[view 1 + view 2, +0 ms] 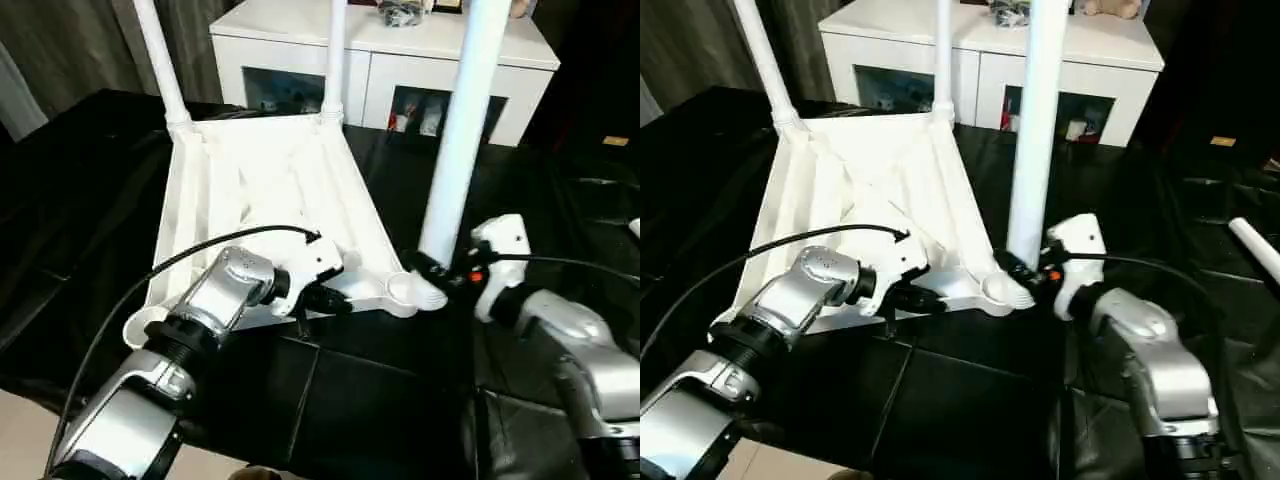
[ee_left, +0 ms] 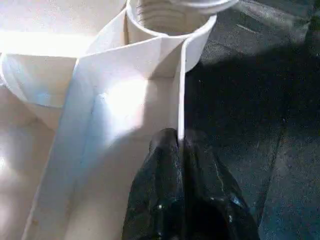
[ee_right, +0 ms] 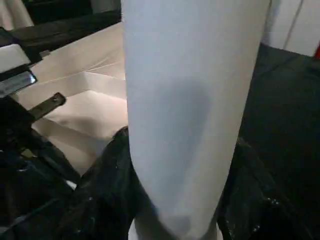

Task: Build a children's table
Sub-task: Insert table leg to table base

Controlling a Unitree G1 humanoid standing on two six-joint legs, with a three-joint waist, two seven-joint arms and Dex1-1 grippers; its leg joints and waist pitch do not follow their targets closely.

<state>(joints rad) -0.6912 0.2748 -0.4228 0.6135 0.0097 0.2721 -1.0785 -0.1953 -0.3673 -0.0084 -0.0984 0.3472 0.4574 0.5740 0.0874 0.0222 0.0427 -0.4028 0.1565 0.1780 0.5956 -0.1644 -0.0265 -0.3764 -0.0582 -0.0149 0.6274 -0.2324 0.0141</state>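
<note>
Item: tabletop (image 1: pixel 270 190), white plastic, lay upside down on the black-draped counter (image 1: pixel 80 220), ribbed underside up. Two legs stood already seated in the far corner sockets: far-left leg (image 1: pixel 160 60), far-right leg (image 1: pixel 335 60).

Left claw (image 1: pixel 335 300): black fingers (image 2: pixel 175 190) pressed together on the thin upright rim wall along the tabletop's near edge, pinching it just short of the near-right corner socket (image 2: pixel 167 22). Judged a steadying hold on the tabletop.

Near-right corner socket, seen from the head (image 1: pixel 405 290): round and open-mouthed, between the two claws, nearer the right one.

Right claw (image 1: pixel 440 272): fingers closed around the third leg (image 1: pixel 460 130) near its lower end, one finger on either side of the tube. Leg's long axis stood nearly upright, top leaning slightly to the right; its lower end sat just above and to the right of the socket mouth. It had not yet entered.

Governing relation, as judged: socket lay just left of the held leg's lower end, so the coming move would run left over it, then downward along the leg's own axis, with the right arm working and the left bracing.

Fourth leg (image 1: pixel 1255 250): lay on the counter, well apart at far right.
</note>
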